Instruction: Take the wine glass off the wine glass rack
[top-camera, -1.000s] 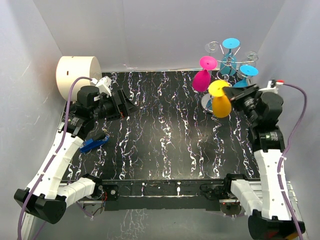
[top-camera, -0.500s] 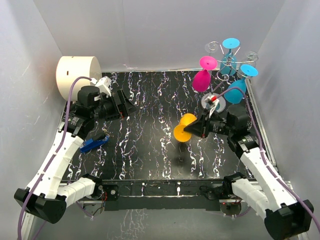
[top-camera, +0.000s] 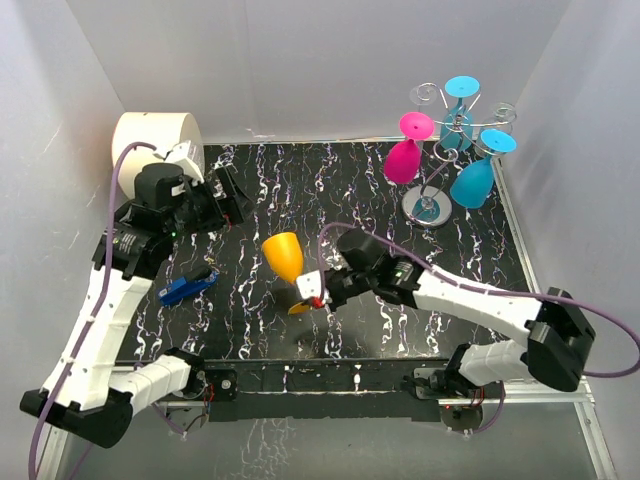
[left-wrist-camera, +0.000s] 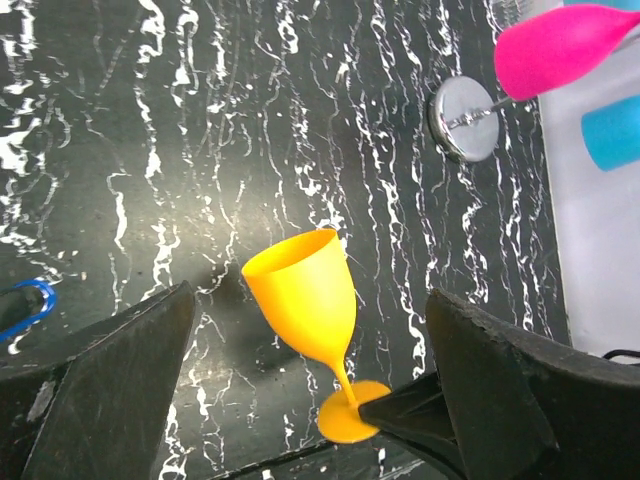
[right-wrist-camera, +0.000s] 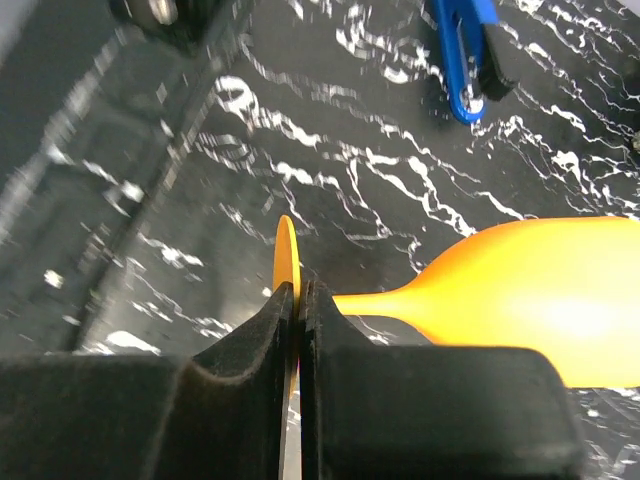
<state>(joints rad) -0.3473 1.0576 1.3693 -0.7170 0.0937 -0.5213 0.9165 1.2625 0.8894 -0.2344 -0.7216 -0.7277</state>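
Wine glass (top-camera: 283, 255), yellow: held off the wine glass rack (top-camera: 427, 207) and well apart from it, over the front-middle of the black marbled table (top-camera: 350, 180). Bare tabletop lies between glass and rack. A blue clip (top-camera: 187, 289) lies to the left, apart, and the front edge is near. The glass is opaque and tilted, bowl mouth up and to the left, with a thin stem and round foot. The right gripper (top-camera: 318, 297) pinches the foot edge-on, fingers nearly closed on it. The left gripper (top-camera: 228, 198) sits high at back left, jaws spread wide, holding nothing. Pink glass (top-camera: 402, 160) and two blue glasses (top-camera: 472, 182) hang on the rack.
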